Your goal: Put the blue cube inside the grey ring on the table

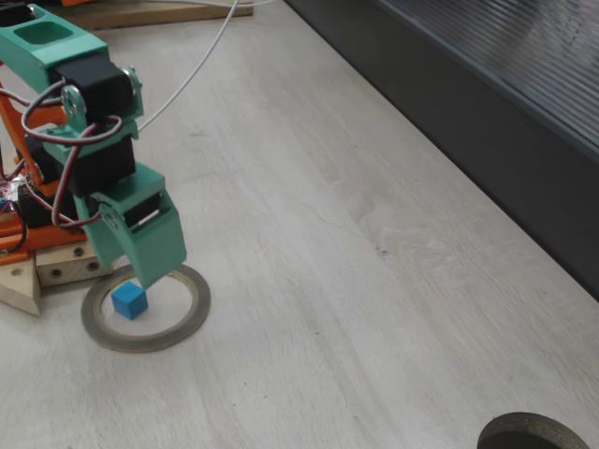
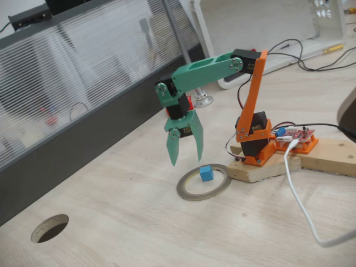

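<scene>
The small, plain-faced bright blue cube point(image 2: 206, 173) sits flat inside the thin grey-brown ring point(image 2: 188, 193) on pale wood-grain table point(image 2: 139, 233); green plastic gripper point(image 2: 186, 157) hangs above, fingers apart, empty.

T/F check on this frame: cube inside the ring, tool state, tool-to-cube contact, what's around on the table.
1. The small bright blue cube lies inside the thin flat grey ring. True.
2. The green two-finger tool is shut on the cube. False: its fingers are spread and it hangs above the ring, apart from the cube.
3. The cube sits on the ring's rim. False: it rests on the pale wood-grain table within the opening.
4. A white cable runs across the table near the arm's wooden base block. True.
5. A round hole is cut in the table. True.
</scene>
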